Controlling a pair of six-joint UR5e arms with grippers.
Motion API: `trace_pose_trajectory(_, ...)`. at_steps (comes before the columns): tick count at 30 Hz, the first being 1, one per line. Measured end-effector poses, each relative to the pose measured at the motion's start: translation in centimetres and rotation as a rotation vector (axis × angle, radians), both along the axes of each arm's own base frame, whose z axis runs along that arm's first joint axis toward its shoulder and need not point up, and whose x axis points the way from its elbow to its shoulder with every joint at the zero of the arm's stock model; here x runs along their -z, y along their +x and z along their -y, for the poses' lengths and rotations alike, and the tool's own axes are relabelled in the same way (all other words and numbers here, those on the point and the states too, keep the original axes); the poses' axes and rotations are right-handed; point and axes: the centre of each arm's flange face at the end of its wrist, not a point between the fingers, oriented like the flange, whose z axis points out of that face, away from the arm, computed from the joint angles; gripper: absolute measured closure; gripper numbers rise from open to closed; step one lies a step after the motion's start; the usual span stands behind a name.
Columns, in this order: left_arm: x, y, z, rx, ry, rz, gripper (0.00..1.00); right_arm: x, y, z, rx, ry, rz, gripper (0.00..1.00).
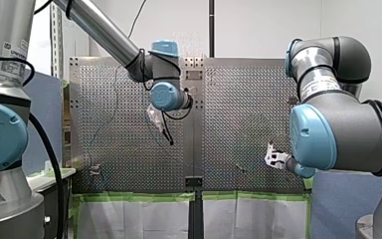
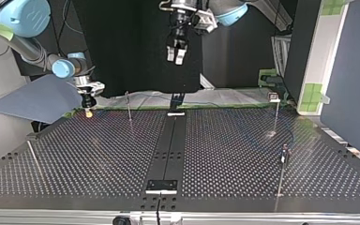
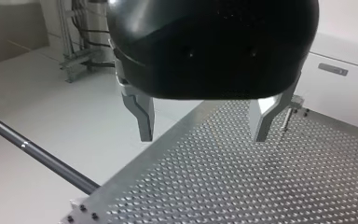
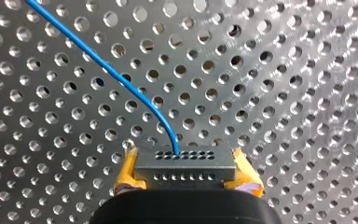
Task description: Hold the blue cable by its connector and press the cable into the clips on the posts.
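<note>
In the right wrist view, my right gripper (image 4: 186,173) is shut on a grey connector (image 4: 185,164), a yellow pad on each side of it. The blue cable (image 4: 107,70) leaves the connector's face and curves away over the perforated table (image 4: 284,93). In the top view this right gripper (image 2: 89,108) hangs low over the table's far left corner. My left gripper (image 2: 176,52) hangs high above the table's far middle. Its metal fingers (image 3: 142,116) are open with nothing between them. Thin posts (image 2: 129,107) (image 2: 276,115) (image 2: 283,164) stand on the table; one carries a clip (image 2: 274,97).
A dark centre strip (image 2: 168,150) runs across the table, with a bracket (image 2: 161,186) at its near end. Another thin post (image 2: 33,157) leans at the top view's left. A grey panel (image 2: 37,98) lies beyond the far left corner. A dark rod (image 3: 37,154) runs off the table's edge.
</note>
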Motion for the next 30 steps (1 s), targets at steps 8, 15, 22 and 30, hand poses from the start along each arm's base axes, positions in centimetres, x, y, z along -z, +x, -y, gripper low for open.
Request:
trace_pose_trajectory(8,0.6,-0.3,-1.9,-0.016,0.022,0.033,0.00,-0.1,0.8,-0.4,-0.011,0.007,-0.022,1.00)
trace_pose_trajectory(15,4.3,0.5,-3.5,-0.023,0.082,0.011,0.00,-2.6,1.9,-0.5,-0.017,-0.005,-0.061,1.00)
trace_pose_trajectory(22,8.6,1.4,-5.5,-0.024,0.154,-0.024,0.00,-5.2,3.7,-2.0,-0.031,0.004,-0.101,1.00)
trace_pose_trajectory(30,13.0,0.8,-7.4,-0.005,0.226,-0.068,0.00,-8.3,4.9,-2.8,-0.041,0.017,-0.098,1.00)
